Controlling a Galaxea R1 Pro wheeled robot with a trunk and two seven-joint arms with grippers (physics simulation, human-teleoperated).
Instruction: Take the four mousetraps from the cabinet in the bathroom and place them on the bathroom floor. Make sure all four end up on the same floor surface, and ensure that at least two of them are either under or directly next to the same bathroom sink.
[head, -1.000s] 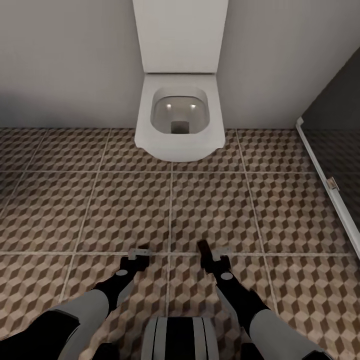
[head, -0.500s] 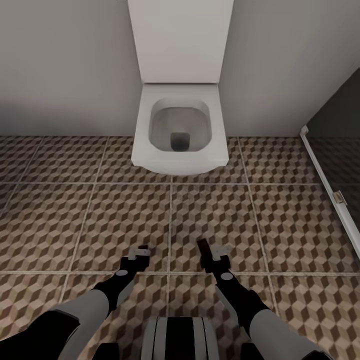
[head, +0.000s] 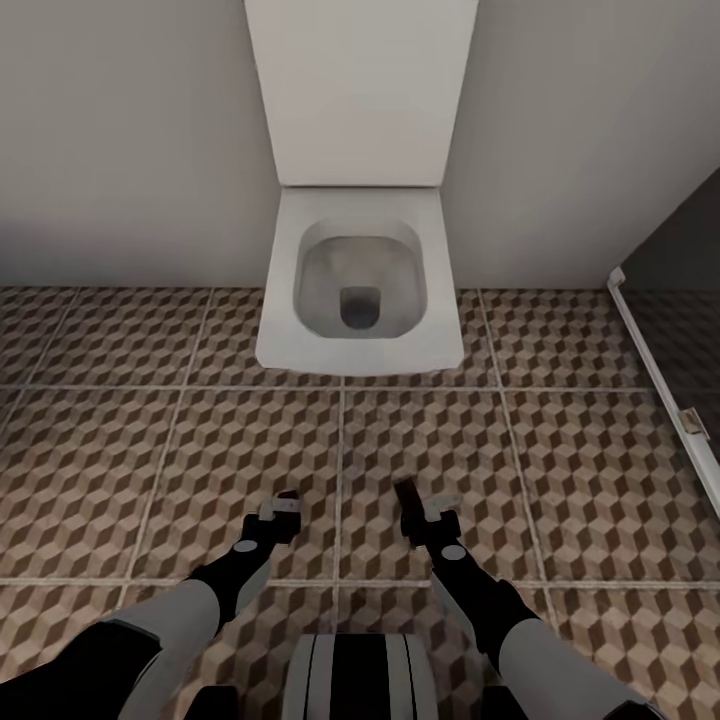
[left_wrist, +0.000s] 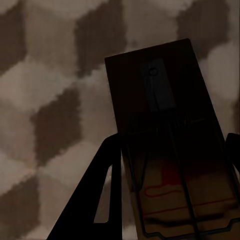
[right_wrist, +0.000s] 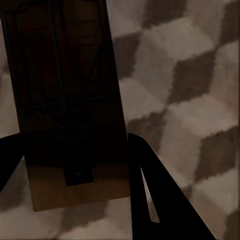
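1. Head view: both arms extend forward and down over the bathroom floor (head: 560, 470), large tiles in a brown, beige and white cube pattern with pale grout lines.
2. Left gripper (head: 280, 512): closed on a mousetrap (head: 284, 505), held above the floor. In the left wrist view the mousetrap (left_wrist: 172, 140) is a flat wooden board with dark wire parts and a red marking, seated between the two dark fingers (left_wrist: 95, 200), which press against its long edges.
3. Right gripper (head: 415, 515): closed on a second mousetrap (head: 406, 500), which appears in the head view as a dark, narrow strip, seemingly turned edge-on to the camera. In the right wrist view this mousetrap (right_wrist: 65, 105) is a brown board with a dark metal fitting, clamped between the fingers (right_wrist: 160, 200) at both long edges.
4. Both wrist views look down on cube-pattern tile behind the boards; whether either board touches the floor cannot be confirmed there, as the renders are dark and blurred.
5. Toilet (head: 358, 290): white, square, lid raised against the pale wall (head: 120, 140), standing directly ahead of the robot, beyond both grippers and well apart from them.
6. Shower edge (head: 655, 360): a white frame runs diagonally at the right, with darker floor behind it.
7. The robot's trunk (head: 358, 675) shows between the arms.
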